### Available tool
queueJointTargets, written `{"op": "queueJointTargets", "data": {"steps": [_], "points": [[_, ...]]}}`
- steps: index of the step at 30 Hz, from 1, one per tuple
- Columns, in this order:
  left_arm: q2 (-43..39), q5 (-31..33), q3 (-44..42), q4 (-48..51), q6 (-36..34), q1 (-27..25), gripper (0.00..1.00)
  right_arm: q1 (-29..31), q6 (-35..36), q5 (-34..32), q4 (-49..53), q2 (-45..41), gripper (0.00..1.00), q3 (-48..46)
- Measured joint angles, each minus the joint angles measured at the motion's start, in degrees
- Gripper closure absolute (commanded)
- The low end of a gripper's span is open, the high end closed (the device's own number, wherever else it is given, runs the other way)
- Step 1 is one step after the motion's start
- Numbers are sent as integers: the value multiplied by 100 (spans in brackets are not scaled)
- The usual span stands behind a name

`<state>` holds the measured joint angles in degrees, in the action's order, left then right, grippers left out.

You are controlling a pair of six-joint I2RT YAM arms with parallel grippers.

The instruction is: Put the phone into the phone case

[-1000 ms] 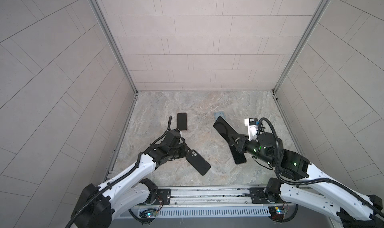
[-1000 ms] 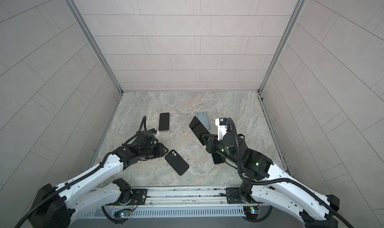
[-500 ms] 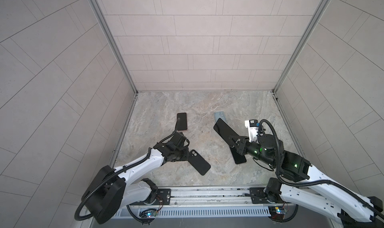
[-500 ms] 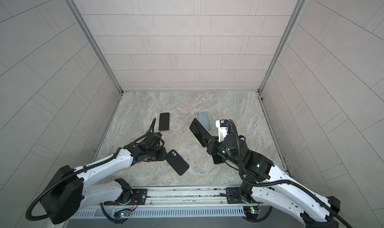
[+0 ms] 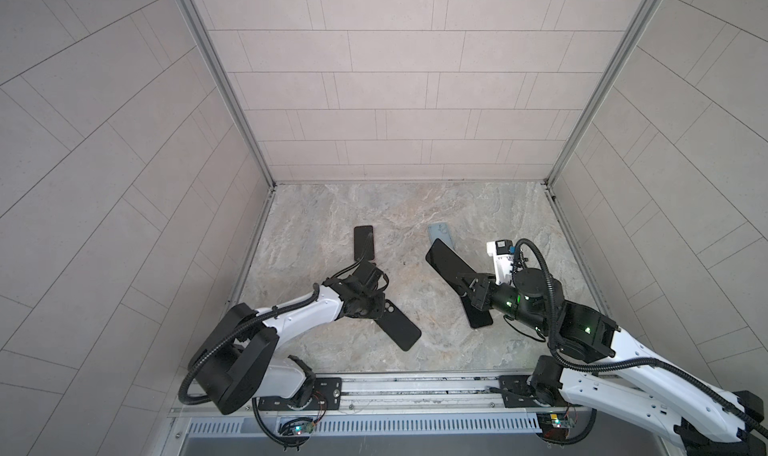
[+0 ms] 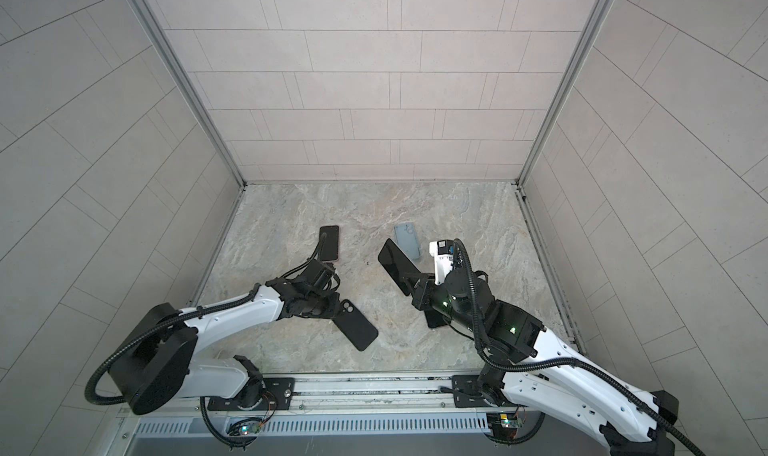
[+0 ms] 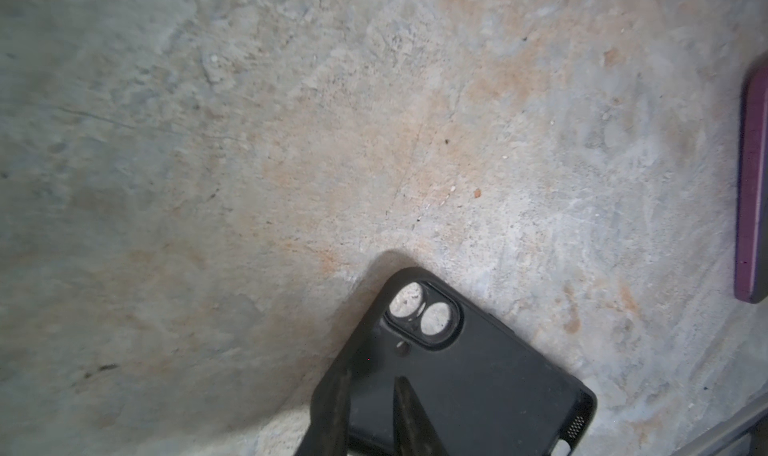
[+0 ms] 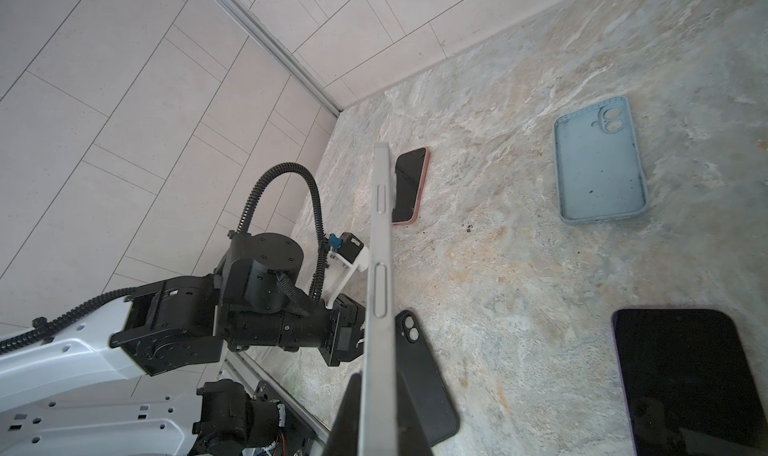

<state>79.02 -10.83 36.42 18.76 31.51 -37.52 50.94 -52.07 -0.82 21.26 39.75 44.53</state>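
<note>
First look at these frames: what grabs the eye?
The right gripper holds a phone clamped by one end, tilted up off the table right of centre. On the left, the left gripper straddles the edge of a black case lying flat near the front. A pale blue case lies empty toward the back.

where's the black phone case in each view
In a top view: black case left of centre, at the left arm's tip.
In a top view: same place.
Left wrist: close up, open side facing up.
Right wrist: partly behind the held phone.
Shared landmark: its twin-hole camera cutout.
</note>
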Motion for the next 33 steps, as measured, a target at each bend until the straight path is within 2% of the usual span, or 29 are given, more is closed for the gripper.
{"op": "queueJointTargets", "data": {"steps": [9,21,29,33], "points": [[356,302,256,146,-160,-15,78,0,-9,13,4,-107,100,0],[101,599,501,463,-302,-39,77,-9,-63,17,7,-162,100,-157],[920,831,861,682,-461,-39,77,-11,-66,15,37,-227,100,-162],[1029,848,931,728,-496,-39,77,-22,-63,15,131,-306,100,-162]]}}
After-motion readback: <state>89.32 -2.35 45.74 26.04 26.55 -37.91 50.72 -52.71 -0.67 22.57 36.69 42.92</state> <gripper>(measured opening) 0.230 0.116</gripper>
